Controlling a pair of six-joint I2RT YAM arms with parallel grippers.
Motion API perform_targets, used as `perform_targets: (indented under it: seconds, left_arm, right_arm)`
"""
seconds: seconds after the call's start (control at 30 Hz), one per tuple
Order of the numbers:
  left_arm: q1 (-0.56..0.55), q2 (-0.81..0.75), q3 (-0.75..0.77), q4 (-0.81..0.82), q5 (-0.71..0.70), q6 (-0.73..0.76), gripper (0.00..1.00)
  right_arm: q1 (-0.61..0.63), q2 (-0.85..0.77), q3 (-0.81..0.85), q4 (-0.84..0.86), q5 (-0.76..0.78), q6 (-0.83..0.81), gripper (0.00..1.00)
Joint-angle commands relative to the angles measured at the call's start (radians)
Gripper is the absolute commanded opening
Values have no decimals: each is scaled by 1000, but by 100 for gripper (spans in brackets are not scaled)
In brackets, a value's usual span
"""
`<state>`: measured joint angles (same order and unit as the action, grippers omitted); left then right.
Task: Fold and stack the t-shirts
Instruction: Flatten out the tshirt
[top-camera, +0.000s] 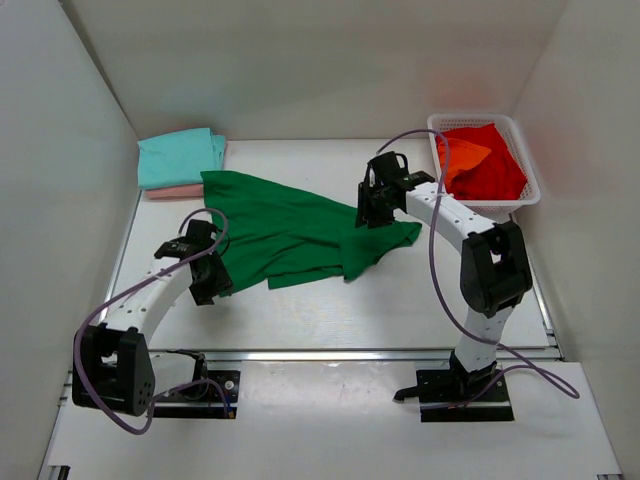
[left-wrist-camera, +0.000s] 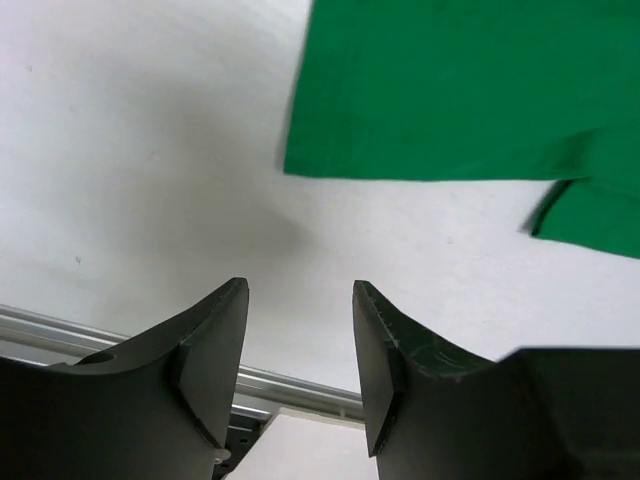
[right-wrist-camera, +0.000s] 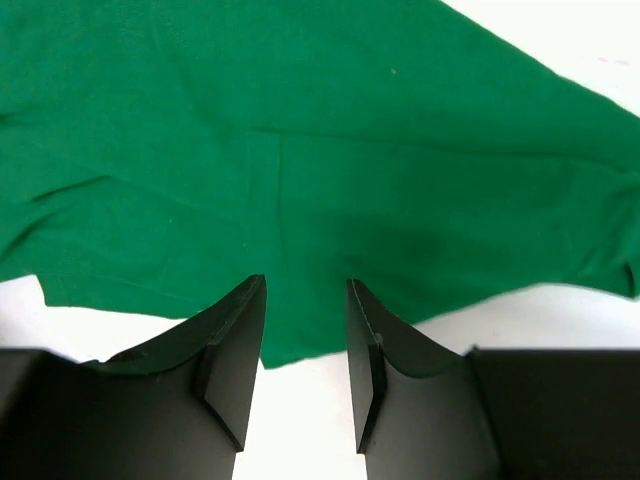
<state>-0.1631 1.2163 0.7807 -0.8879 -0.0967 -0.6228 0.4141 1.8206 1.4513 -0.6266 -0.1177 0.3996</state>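
A dark green t-shirt lies spread and rumpled in the middle of the table. My left gripper is open and empty over bare table beside the shirt's near left edge; in the left wrist view the shirt lies ahead of the fingers. My right gripper is open and empty above the shirt's right part; in the right wrist view its fingers straddle the shirt's edge. A folded teal t-shirt lies on a pale pink one at the back left. A red t-shirt and an orange one lie in the basket.
The white lattice basket stands at the back right corner. White walls close the table on the left, back and right. A metal rail runs along the near edge by the arm bases.
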Motion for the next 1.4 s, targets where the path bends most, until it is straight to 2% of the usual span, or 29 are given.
perform_targets:
  seconds: [0.0, 0.13, 0.43, 0.57, 0.87, 0.97, 1.0, 1.03, 1.07, 1.1, 1.37]
  left_arm:
    - [0, -54, -37, 41, -23, -37, 58]
    - [24, -41, -100, 127, -5, -81, 66]
    - [17, 119, -97, 273, -64, -114, 65]
    - [10, 195, -89, 300, -116, -126, 65]
    - [19, 275, -69, 339, -126, -123, 63]
    - [23, 292, -66, 356, -115, -121, 53]
    - [22, 289, -69, 360, -112, -126, 44]
    - [22, 293, -66, 363, -101, -120, 28]
    - [22, 292, -67, 362, -103, -120, 18]
    - [28, 295, -66, 368, -91, -118, 0]
    - [1, 278, -64, 366, -40, -109, 0]
  right_arm:
    - [23, 11, 64, 28, -13, -19, 35]
    - [32, 46, 89, 30, -16, -21, 36]
    - [25, 82, 113, 14, -25, -22, 36]
    - [5, 81, 95, 21, -30, -16, 36]
    - [6, 95, 92, 22, -49, -27, 36]
    - [2, 108, 83, 27, -54, -28, 36]
    - [14, 111, 78, 22, -54, -30, 36]
    - [5, 121, 89, 27, -56, -31, 36]
    - [9, 118, 87, 22, -57, -31, 36]
    - [15, 129, 95, 27, -54, -33, 36]
    - [61, 223, 156, 27, -86, 8, 37]
